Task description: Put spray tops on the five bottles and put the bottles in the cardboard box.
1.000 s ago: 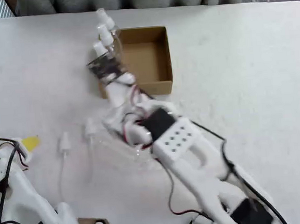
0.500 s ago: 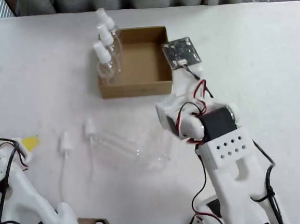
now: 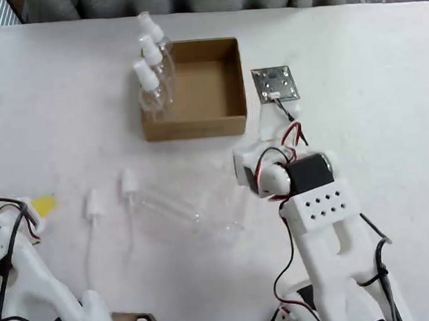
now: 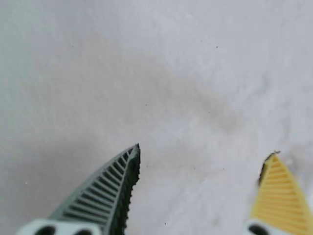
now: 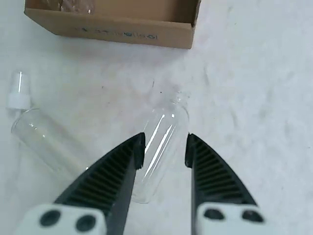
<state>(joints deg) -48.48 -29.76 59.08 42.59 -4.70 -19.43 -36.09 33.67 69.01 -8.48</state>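
The capless bottle [image 5: 166,122] is lying on its side and looking ready to roll. If the right gripper [image 5: 165,138] is closing off-centre, the slick clear wall is likely squirting out, or bumping the other capless bottle [image 5: 44,142] beside it. The jaws are standing partly open, gripping nothing, straddling the bottle's middle. The bottle is resting around the middle of the table [image 3: 372,81], just on the near-edge side of the cardboard box [image 5: 117,32]. The left gripper [image 4: 205,149] is gaping wide, empty.

white printed arms [image 3: 319,212], red-black cables [image 3: 292,130], ribbed dark and yellow jaws
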